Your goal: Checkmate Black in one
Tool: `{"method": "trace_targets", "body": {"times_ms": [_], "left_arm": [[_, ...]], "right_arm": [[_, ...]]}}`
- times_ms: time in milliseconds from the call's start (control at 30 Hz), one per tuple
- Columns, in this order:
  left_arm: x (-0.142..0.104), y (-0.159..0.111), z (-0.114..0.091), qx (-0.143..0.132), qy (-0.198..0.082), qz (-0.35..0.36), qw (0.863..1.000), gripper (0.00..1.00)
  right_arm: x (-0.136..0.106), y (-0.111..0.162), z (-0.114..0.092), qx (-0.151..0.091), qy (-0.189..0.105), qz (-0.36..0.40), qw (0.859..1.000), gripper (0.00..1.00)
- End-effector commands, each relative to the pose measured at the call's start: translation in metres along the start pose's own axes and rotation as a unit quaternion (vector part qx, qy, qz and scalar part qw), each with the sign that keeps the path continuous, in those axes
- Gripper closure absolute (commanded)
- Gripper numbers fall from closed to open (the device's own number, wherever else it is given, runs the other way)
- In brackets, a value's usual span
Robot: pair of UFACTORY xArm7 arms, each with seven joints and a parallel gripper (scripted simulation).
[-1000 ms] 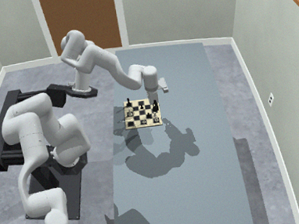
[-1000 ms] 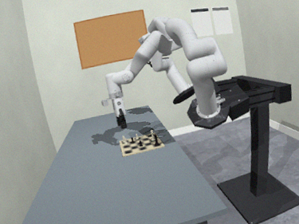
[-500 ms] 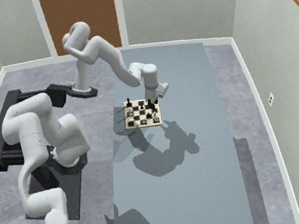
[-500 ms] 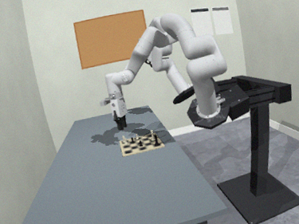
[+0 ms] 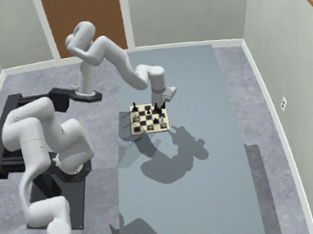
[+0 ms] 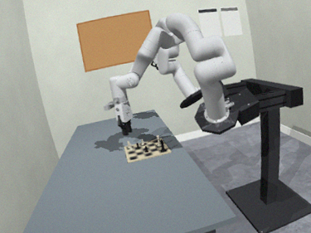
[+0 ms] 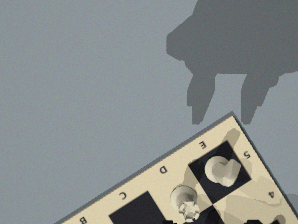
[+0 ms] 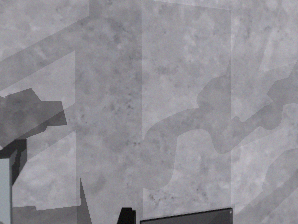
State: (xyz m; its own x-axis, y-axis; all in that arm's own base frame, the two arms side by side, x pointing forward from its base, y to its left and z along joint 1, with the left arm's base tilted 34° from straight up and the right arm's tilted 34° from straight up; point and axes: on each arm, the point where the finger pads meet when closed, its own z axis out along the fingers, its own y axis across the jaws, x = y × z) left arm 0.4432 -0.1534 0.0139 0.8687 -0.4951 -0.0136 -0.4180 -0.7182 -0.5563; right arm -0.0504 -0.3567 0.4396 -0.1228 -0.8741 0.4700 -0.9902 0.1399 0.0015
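Left hand: partly narrowed, empty, above the surface. Near it: chessboard, bearing a white piece on E5 and a crowned white piece on D5.
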Motion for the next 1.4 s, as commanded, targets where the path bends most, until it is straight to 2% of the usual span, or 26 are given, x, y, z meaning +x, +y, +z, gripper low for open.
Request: {"method": "trace_targets", "body": {"times_ms": [0, 733, 1367], "left_arm": [[0.001, 0.0, -0.001, 0.0, 0.002, 0.0, 1.0, 0.61], [0.001, 0.0, 0.001, 0.0, 0.002, 0.0, 1.0, 0.61], [0.001, 0.0, 0.021, 0.0, 0.002, 0.0, 1.0, 0.61]], "right_arm": [[0.001, 0.0, -0.001, 0.0, 0.002, 0.001, 1.0, 0.0], [0.001, 0.0, -0.001, 0.0, 0.002, 0.001, 1.0, 0.0], [0.001, 0.0, -0.001, 0.0, 0.002, 0.001, 1.0, 0.0]]}}
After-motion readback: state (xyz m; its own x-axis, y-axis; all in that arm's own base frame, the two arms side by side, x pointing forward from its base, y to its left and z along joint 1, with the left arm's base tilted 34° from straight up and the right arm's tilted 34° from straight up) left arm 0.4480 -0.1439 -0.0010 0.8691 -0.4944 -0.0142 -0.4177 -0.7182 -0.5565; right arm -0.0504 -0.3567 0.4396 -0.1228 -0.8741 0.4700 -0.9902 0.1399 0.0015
